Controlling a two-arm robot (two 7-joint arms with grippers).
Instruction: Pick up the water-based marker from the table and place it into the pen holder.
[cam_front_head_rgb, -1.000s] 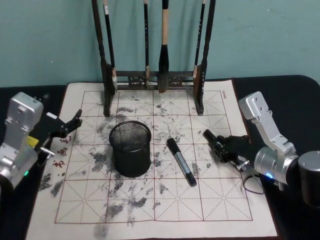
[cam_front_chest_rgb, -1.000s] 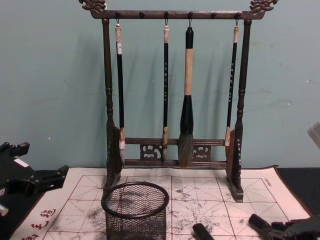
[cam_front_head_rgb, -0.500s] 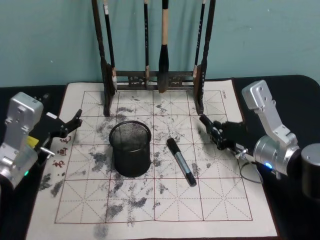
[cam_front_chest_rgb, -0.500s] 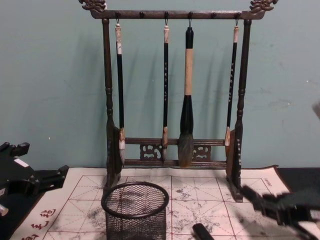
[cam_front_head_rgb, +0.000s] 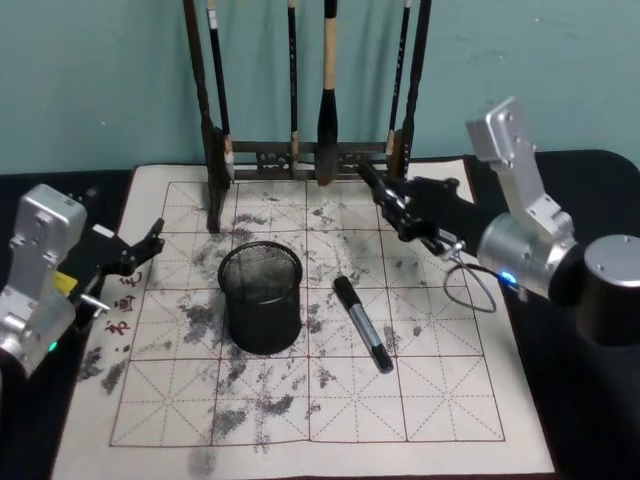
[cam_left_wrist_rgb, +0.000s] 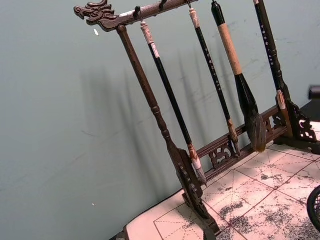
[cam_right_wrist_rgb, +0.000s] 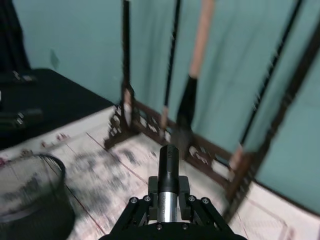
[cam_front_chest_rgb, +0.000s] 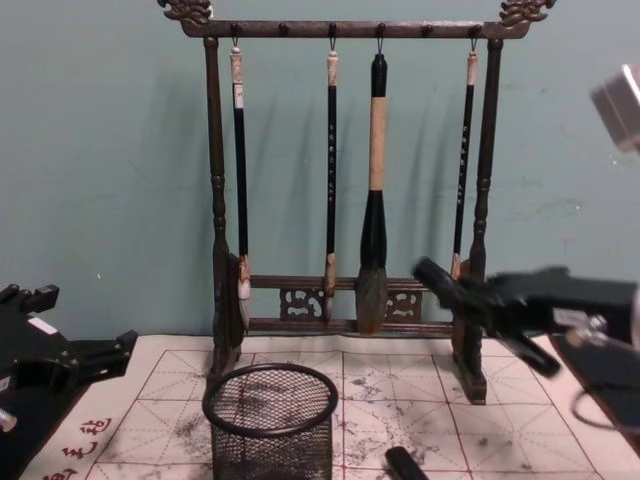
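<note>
Marker lies flat on the ink-stained mat, just right of the mesh pen holder. Right gripper hovers by the brush rack, jaws together and empty. Left gripper sits parked at the mat's left edge.

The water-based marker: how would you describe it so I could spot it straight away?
Find the ink-stained grid mat in front of the wooden brush rack. On it, just right of the black mesh pen holder, the marker lies flat and diagonal. Unlike the brushes hanging upright on the rack, it is short, with a black cap and grey barrel.
</note>
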